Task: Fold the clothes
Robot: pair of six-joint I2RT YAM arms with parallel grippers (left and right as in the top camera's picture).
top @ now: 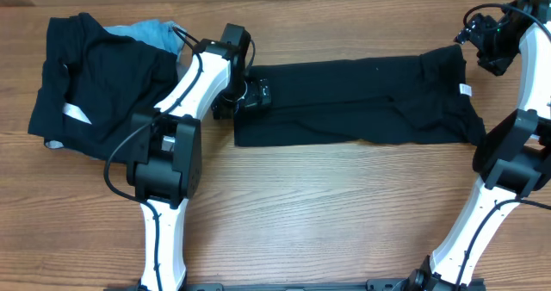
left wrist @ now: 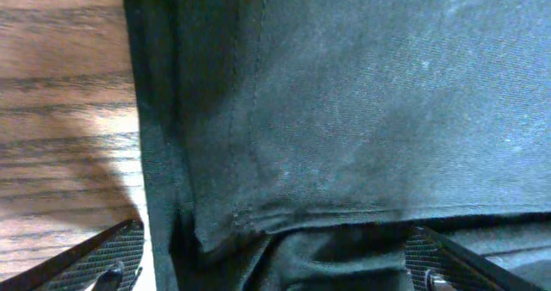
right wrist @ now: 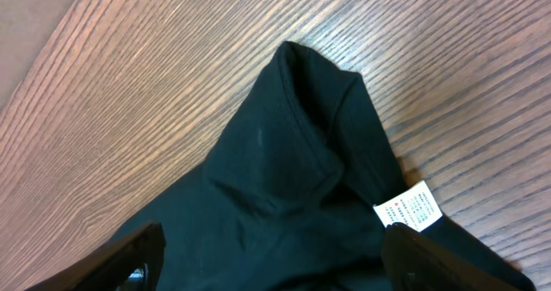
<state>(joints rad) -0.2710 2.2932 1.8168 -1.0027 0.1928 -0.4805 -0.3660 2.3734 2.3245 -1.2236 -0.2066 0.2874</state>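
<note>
The clothes, a black T-shirt (top: 362, 102), lie folded into a long band across the middle of the table, with a small white tag (top: 466, 89) at the right end. My left gripper (top: 245, 95) is low over the band's left end. In the left wrist view its fingers (left wrist: 112, 258) stand wide open with the hemmed fabric (left wrist: 362, 110) under and between them. My right gripper (top: 491, 54) hovers above the right end, open. In the right wrist view it (right wrist: 275, 265) straddles the bunched cloth (right wrist: 284, 170) beside the tag (right wrist: 411, 207) without pinching it.
A heap of other garments sits at the back left: a black one with a slanted white strip (top: 77, 114) and a light-blue one (top: 151, 33) behind it. Bare wood table (top: 327, 213) stretches along the front, with the arm bases at the front edge.
</note>
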